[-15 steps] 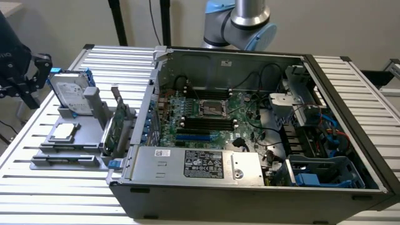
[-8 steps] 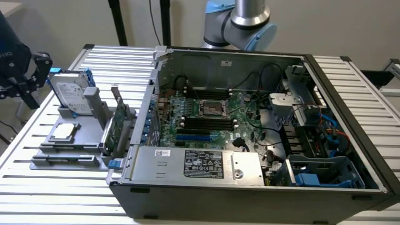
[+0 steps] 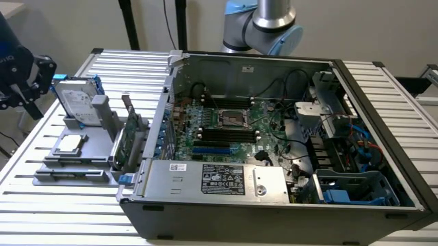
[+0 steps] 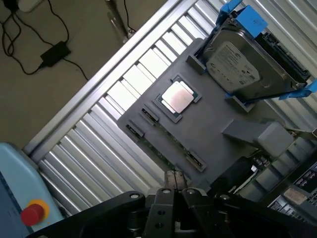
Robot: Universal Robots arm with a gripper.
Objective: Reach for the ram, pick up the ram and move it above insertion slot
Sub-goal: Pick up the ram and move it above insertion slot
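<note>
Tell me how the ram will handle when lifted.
The ram stands on edge in a slot of the gray holder, a thin green board: probably stiff and light. Only its narrow edge is exposed, so it could tilt or slip when pinched.

Beneath the gripper [image 4: 174,179], a grey holder [image 4: 213,129] is lying on a slatted table [image 4: 79,148], carrying a square processor chip [image 4: 177,96] and, farther off, a blue-framed hard drive [image 4: 233,64]
</note>
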